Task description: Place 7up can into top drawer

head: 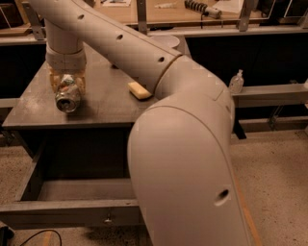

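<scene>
The 7up can (68,101), dented, with its silver top facing me, is at the left front of the dark table top (106,103). My gripper (67,87) comes down from above and is shut on the can, with its tan fingers (53,80) pressed against the can's sides. The top drawer (72,214) stands pulled open below the table's front edge. Its inside looks empty, and its flat front panel has a small knob (108,221). My large beige arm (183,158) hides the right part of the drawer.
A yellow sponge (139,90) lies on the table to the right of the can. A clear pump bottle (236,81) stands on a rail at the right. A wooden bench (192,12) with tools runs behind the table. The floor is speckled.
</scene>
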Available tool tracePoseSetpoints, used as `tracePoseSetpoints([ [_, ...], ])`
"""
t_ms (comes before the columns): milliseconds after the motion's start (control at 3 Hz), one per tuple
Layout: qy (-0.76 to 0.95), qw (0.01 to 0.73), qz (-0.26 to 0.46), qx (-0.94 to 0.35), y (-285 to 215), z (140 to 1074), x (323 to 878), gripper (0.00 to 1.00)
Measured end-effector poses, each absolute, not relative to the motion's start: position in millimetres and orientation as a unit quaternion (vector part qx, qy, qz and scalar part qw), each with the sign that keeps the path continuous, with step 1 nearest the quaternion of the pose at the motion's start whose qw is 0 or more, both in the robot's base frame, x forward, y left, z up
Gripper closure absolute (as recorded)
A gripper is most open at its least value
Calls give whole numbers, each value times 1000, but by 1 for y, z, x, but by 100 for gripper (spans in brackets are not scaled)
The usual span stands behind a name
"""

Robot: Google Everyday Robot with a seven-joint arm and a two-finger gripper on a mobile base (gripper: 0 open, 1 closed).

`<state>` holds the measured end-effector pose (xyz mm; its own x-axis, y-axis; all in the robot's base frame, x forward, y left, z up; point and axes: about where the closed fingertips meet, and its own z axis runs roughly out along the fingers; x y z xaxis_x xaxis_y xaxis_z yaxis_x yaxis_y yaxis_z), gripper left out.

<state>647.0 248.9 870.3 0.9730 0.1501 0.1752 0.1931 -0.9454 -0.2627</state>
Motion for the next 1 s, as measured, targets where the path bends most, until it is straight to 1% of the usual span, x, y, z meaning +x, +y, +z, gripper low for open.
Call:
tracePoseSetpoints([
  [333, -23, 172, -93, -981, 223, 900, 613, 100],
  [667, 52, 205, -85, -974, 204, 916, 556, 100],
  [1000, 124, 243, -56, -960, 197, 903, 507, 100],
])
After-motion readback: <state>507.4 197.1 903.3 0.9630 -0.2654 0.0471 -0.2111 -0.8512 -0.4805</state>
